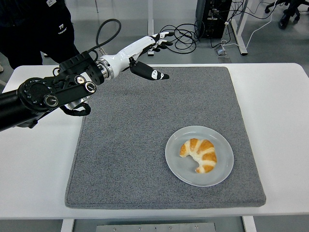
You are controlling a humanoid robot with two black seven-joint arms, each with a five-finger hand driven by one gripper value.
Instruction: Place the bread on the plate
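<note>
My left hand point(145, 50) hangs empty over the far edge of the grey mat point(130, 145), fingers stretched wide, thumb pointing right. The croissant point(199, 153) lies on the grey plate point(176, 166), well apart from my hand, nearer the desk's point(280, 121) front edge.

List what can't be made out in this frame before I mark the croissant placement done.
Head view only:
- Underside of the croissant: hidden by its own body, so full contact with the plate is unconfirmed.
- Right arm: out of frame.
- Left hand: open and empty; its forearm is cut off by the left edge.
- Person: cropped at the top edge.
- Mat underside: hidden.
</note>
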